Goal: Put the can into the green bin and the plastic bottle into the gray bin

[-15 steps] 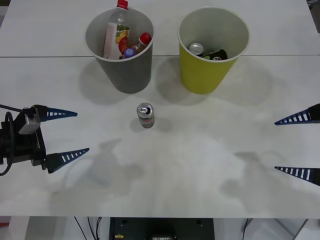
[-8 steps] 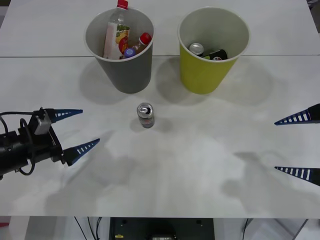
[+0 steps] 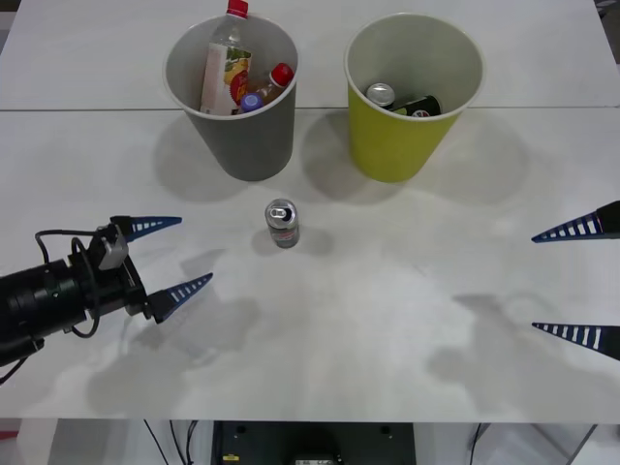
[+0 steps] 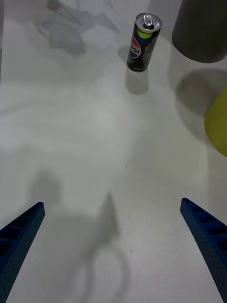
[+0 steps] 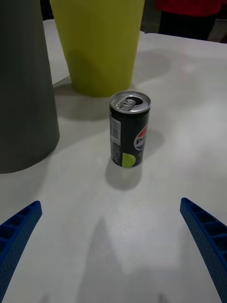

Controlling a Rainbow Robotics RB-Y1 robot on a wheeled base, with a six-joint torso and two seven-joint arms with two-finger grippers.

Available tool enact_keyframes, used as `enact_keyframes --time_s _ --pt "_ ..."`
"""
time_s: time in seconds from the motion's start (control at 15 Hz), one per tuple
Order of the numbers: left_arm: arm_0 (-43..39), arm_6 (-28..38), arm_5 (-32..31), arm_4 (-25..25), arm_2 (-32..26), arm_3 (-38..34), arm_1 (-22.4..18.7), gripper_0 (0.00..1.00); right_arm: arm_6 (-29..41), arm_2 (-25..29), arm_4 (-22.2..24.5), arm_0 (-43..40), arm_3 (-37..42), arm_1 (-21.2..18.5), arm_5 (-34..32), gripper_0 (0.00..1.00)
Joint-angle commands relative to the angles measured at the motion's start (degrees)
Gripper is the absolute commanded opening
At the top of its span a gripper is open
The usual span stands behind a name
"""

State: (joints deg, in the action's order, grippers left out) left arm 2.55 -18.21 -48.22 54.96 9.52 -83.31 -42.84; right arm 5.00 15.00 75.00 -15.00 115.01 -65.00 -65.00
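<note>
White tabletop [image 3: 387,320] spreads under both arms, with a seam running across it behind the two bins. Taking the small slim can [image 3: 282,223] with its shiny silver top and dark body as the marker, standing upright in the middle of the table: the left gripper [image 3: 172,257] sits off to the can's left and a little nearer the robot, its blue ribbed fingers spread wide, holding nothing and pointing toward the can. From the left wrist camera the can [image 5: 129,129] stands between those fingers' lines, well apart from them. Behind the can and slightly left stands the large gray tapered bin [image 3: 232,92], holding a clear plastic bottle with a red cap [image 3: 225,63] and two smaller bottles. Behind the can to the right stands the large yellow-green tapered bin [image 3: 412,92], with cans lying in it. Far right of the can, the right gripper [image 3: 577,281] waits at the table's edge, fingers wide apart and empty.
</note>
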Motion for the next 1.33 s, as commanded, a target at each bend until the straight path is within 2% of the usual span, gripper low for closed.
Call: enact_keyframes --time_s 0.07,0.47,0.73,1.13,1.33 --pt "1.32 -0.42 0.05 -0.03 1.91 -0.01 0.74 1.0 0.0 0.0 0.0 0.0 -0.01 0.0 0.0 1.0" --pt "3.43 -0.42 0.05 4.54 2.26 2.19 6.89 1.0 0.0 0.0 0.0 0.0 -0.01 0.0 0.0 1.0" --pt "6.51 -0.25 -0.12 7.09 2.26 5.97 9.7 1.0 0.0 0.0 0.0 0.0 -0.01 0.0 0.0 1.0" --pt "8.09 1.25 1.55 12.01 2.26 6.58 13.92 1.0 0.0 0.0 0.0 0.0 -0.01 0.0 0.0 1.0" --pt "9.41 1.33 1.63 12.45 2.17 8.52 15.77 1.0 0.0 0.0 0.0 0.0 -0.01 0.0 0.0 1.0"
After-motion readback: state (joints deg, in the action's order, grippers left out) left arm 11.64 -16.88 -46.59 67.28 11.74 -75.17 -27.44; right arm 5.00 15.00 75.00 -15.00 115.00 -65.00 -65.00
